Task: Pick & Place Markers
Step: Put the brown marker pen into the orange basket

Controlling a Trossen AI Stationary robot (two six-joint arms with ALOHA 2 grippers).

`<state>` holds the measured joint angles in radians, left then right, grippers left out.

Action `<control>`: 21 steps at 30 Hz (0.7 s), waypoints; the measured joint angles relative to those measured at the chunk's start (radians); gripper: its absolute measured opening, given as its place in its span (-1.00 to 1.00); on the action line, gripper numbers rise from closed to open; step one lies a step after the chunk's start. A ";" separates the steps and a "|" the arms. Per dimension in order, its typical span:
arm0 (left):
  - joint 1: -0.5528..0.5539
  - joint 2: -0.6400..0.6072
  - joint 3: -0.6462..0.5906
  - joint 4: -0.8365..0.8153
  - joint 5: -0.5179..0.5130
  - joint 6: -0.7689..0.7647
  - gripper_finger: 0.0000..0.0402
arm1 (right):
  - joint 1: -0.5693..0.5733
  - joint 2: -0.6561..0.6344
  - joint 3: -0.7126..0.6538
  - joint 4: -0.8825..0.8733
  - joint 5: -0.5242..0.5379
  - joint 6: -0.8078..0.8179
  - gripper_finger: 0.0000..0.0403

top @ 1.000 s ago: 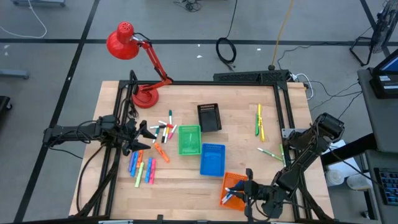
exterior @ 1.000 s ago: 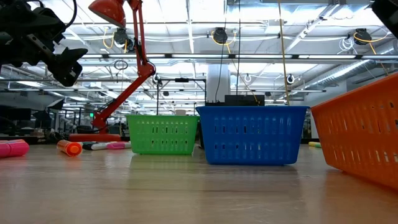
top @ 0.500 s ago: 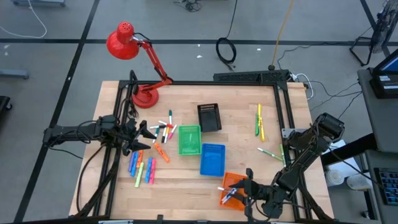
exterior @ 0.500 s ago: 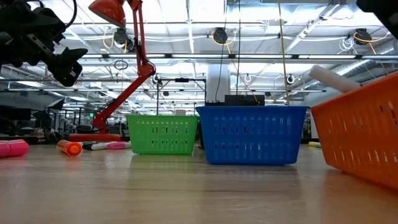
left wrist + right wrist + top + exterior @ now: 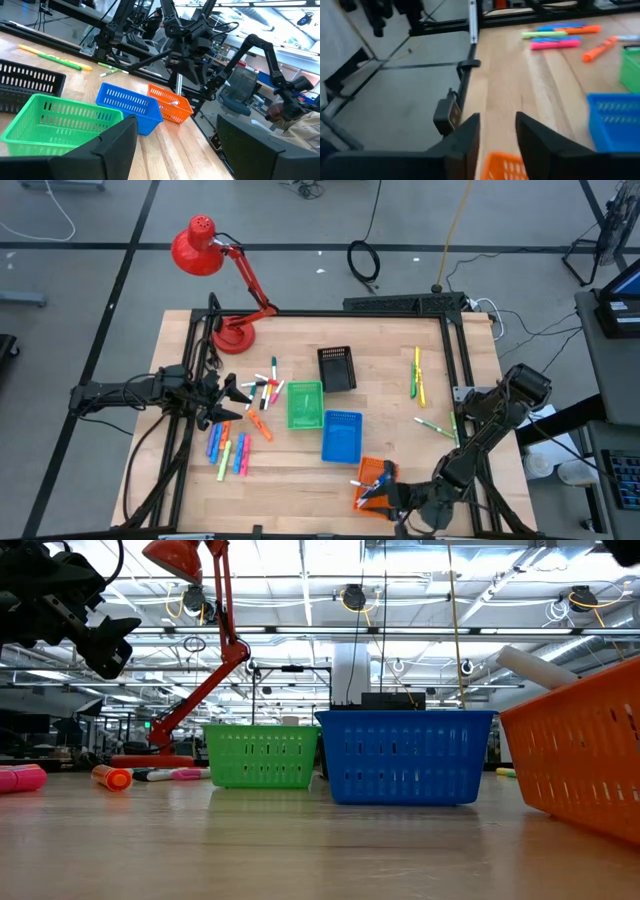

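A white marker [image 5: 358,481] was seen propped on the orange basket [image 5: 372,472] rim below the right gripper [image 5: 392,496], jaws apparently parted and empty; left gripper [image 5: 238,391], open, waited beside loose markers [image 5: 229,451], so retraction should be straight.

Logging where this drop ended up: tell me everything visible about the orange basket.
The orange basket is a small rectangular mesh bin, plastic by its look, with slotted walls. It sits upright on the wooden table near its front edge, just beside the blue basket. A white marker leans in it, one end poking over the rim. The right gripper hovers by it, jaws apart, holding nothing.
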<state>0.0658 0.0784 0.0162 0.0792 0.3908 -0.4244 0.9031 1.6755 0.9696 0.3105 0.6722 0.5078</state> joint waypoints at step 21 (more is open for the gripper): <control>0.000 0.000 0.000 0.000 0.000 0.000 0.36 | -0.184 0.206 0.339 -0.735 -0.115 -0.030 -0.99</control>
<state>0.0658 0.0784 0.0159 0.0795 0.3908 -0.4244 0.7189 1.8813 1.3083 -0.4246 0.5572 0.4783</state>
